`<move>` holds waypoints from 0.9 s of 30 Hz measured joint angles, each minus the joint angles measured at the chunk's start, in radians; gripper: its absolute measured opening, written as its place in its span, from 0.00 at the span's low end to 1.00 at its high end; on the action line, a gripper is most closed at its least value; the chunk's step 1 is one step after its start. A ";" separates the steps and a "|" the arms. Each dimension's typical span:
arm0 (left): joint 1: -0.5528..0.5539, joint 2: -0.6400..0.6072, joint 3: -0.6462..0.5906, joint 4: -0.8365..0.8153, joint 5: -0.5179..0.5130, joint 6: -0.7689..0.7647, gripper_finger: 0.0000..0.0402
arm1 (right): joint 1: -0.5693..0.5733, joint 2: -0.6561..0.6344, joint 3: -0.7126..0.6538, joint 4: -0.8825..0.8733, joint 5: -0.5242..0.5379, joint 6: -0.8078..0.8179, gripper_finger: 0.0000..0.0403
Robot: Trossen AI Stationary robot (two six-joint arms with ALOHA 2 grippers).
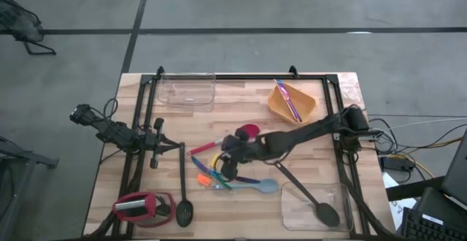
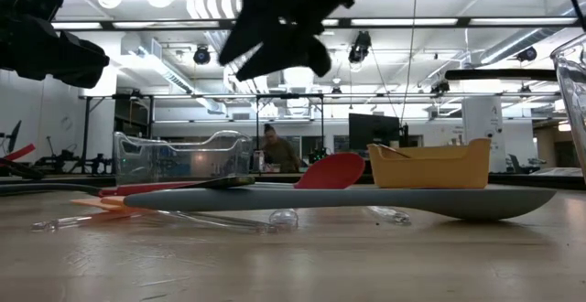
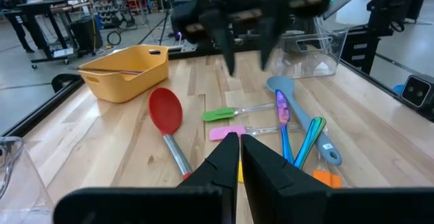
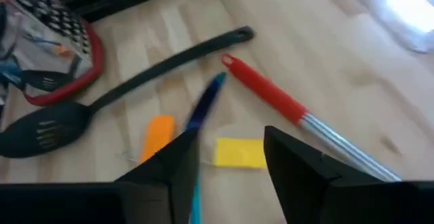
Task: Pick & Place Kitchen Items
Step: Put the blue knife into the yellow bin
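My right gripper [image 1: 228,162] hangs open above the middle of the table, clear of the items. In the right wrist view [image 4: 232,136] a yellow piece [image 4: 241,153] lies below the gap between its fingers, with a blue stick [image 4: 203,108] and an orange piece [image 4: 157,134] beside it. The red-headed spatula [image 1: 246,132] lies flat just beyond. The grey-blue spoon [image 1: 257,186] lies nearer the front edge. One long black spoon [image 1: 182,186] lies at the left. My left gripper [image 1: 155,153] waits at the left, shut and empty, as the left wrist view [image 3: 239,142] shows.
An orange tub [image 1: 292,104] holding thin sticks stands at the far right, and a clear tub [image 1: 188,92] at the far left. A second clear tub [image 1: 315,206] at the near right holds the other black spoon [image 1: 321,212]. A squat red-and-black object [image 1: 142,208] sits near left.
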 joint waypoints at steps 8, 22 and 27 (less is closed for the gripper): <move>0.000 0.002 0.000 0.000 0.000 0.000 0.06 | 0.034 0.197 0.181 -0.074 -0.021 0.003 0.47; 0.000 0.002 0.000 0.000 0.000 0.000 0.06 | 0.056 0.458 0.530 -0.390 -0.020 0.001 0.39; 0.000 0.002 0.000 0.000 0.000 0.000 0.06 | 0.056 0.474 0.549 -0.397 -0.020 0.001 0.36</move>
